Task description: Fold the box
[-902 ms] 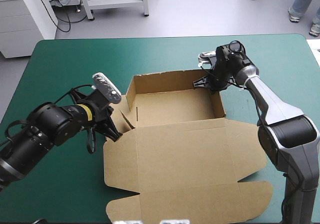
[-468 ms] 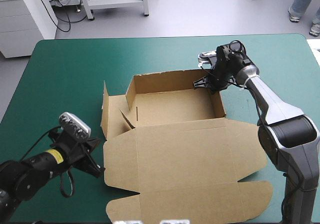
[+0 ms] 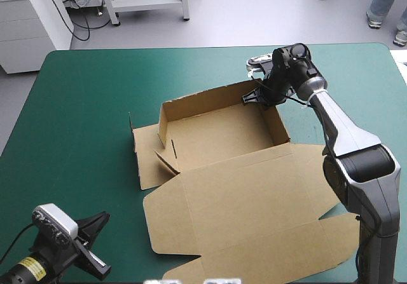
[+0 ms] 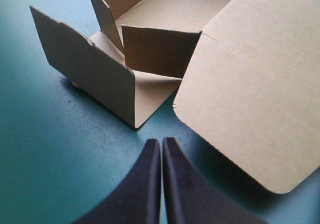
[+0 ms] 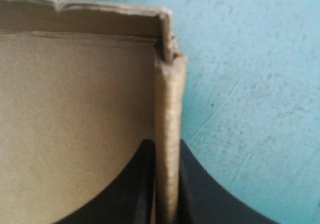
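Observation:
The brown box (image 3: 219, 138) lies mid-table as an open tray, its lid (image 3: 254, 201) flat toward the near edge. Its left side flap (image 4: 90, 78) stands half raised, apart from the tray. My right gripper (image 3: 258, 97) is at the tray's far right corner, slightly open around the right wall (image 5: 168, 108), with one finger inside the tray and one outside. My left gripper (image 3: 96, 243) sits low near the table's near left corner, shut and empty. In the left wrist view its fingertips (image 4: 161, 145) point at the gap between the left flap and the lid's rounded corner (image 4: 240, 108).
Bare teal-green cover (image 3: 82, 106) spreads left of the box and beyond its far wall. The lid's near flap (image 3: 292, 252) reaches close to the table's near edge.
My left arm has drawn back from the box's left flap to the near left corner. The box has turned slightly, its far right corner moving farther away with my right gripper.

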Action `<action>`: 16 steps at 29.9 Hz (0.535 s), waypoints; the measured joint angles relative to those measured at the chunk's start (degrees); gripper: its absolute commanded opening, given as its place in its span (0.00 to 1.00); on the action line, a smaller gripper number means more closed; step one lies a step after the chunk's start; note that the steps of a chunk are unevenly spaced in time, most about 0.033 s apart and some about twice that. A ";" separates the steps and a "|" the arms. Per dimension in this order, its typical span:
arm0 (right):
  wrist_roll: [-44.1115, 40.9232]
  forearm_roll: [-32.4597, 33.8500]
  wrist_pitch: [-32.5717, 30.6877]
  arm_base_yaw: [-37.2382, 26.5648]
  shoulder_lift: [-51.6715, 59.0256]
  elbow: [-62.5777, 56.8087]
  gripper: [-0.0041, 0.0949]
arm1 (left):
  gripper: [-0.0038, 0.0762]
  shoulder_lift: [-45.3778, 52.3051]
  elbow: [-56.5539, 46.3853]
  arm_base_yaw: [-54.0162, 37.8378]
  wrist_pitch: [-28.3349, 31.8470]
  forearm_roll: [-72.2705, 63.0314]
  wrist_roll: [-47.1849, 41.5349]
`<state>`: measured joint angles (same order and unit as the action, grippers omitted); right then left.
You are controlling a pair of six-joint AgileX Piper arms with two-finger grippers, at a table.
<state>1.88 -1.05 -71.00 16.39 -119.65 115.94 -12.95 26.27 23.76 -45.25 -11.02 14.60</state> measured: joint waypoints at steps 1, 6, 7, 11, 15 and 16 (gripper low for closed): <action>0.25 -0.13 0.00 0.00 0.00 0.43 0.39 | 0.04 0.86 -0.23 0.00 -0.69 0.70 -1.15; 0.69 -0.56 0.00 0.00 0.00 1.67 0.63 | 0.04 3.39 -1.40 0.00 -2.86 5.01 -6.28; 0.69 -0.49 0.00 0.00 0.00 1.67 0.63 | 0.04 3.54 -1.40 0.00 -2.98 5.31 -6.65; 0.59 -0.49 0.00 0.00 0.07 1.67 0.63 | 0.04 3.67 -1.49 0.00 -3.11 5.54 -7.33; 0.52 -0.49 0.00 0.01 2.78 1.67 0.63 | 0.04 3.73 -1.49 0.00 -3.11 5.54 -7.46; 0.52 -0.49 0.00 0.01 4.14 1.67 0.63 | 0.04 3.73 -1.49 0.00 -3.11 5.54 -7.46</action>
<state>2.40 -1.55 -71.00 16.40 -115.52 117.61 -9.23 24.78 23.76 -48.35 -5.49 7.14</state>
